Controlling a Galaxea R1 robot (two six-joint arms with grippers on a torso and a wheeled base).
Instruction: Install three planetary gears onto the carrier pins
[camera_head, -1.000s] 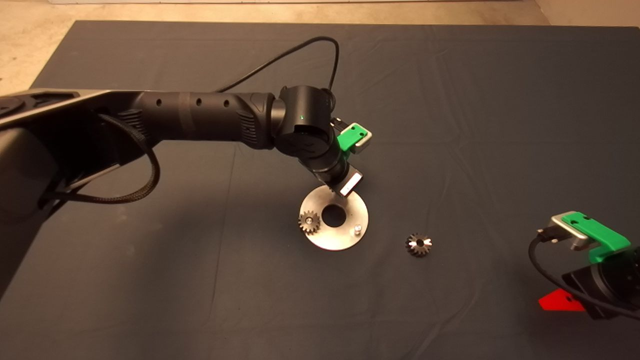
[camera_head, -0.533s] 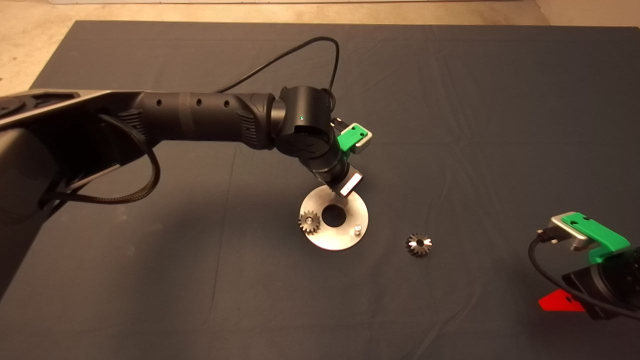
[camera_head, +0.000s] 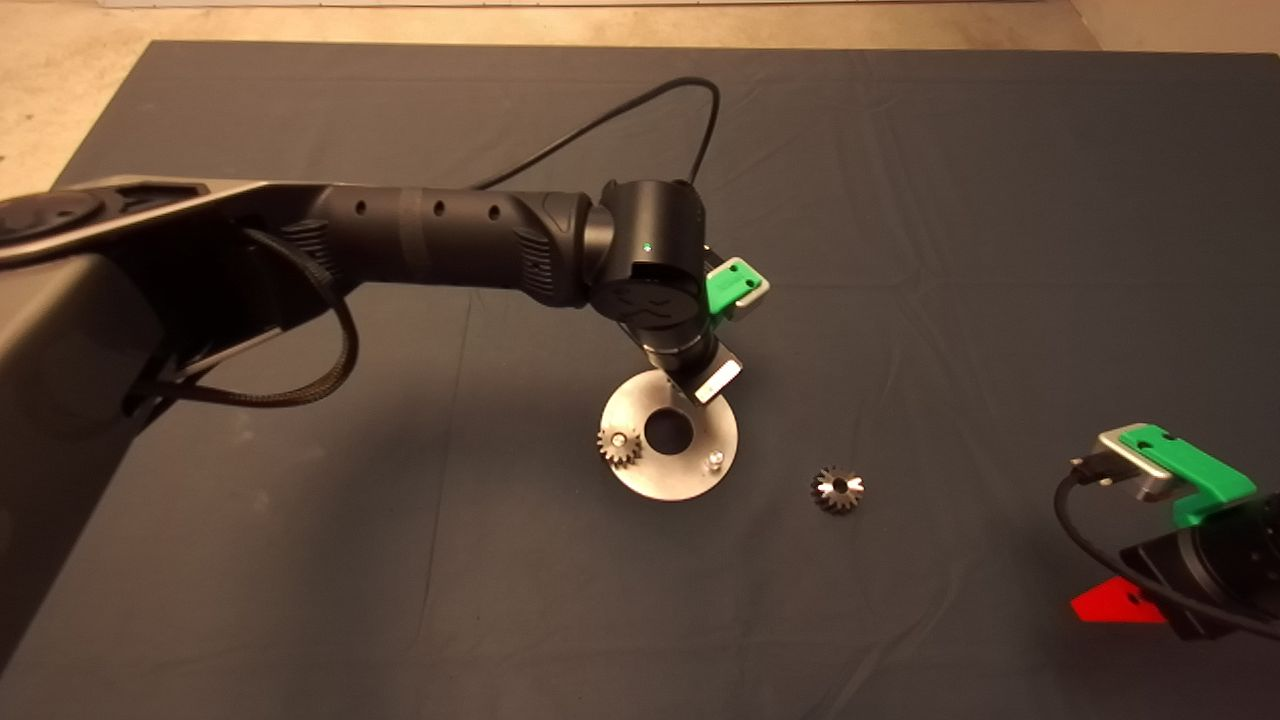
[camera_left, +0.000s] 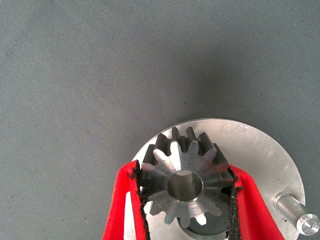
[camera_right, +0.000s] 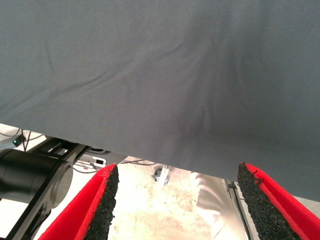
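Note:
My left gripper (camera_left: 185, 200) is shut on a silvery toothed planetary gear (camera_left: 185, 182) and holds it flat over the edge of the shiny round plate (camera_left: 255, 145). One bare carrier pin (camera_left: 296, 214) stands beside it. In the head view the left gripper (camera_head: 705, 378) hangs over the far side of the plate (camera_head: 668, 480) and hides the gear it holds and the pin there. A second gear (camera_head: 620, 446) sits on the plate's left pin. A bare pin (camera_head: 715, 459) stands at the plate's right. A third gear (camera_head: 838, 489) lies loose on the mat.
My right gripper (camera_head: 1120, 605) is parked at the lower right edge of the mat, its fingers (camera_right: 102, 205) wide apart in the right wrist view (camera_right: 177, 210). The left arm's black cable (camera_head: 640, 110) loops over the far mat.
My left arm has shifted a little to the right and nearer, carrying its gear over the plate's far side. The plate, the other gears and the right arm stay put.

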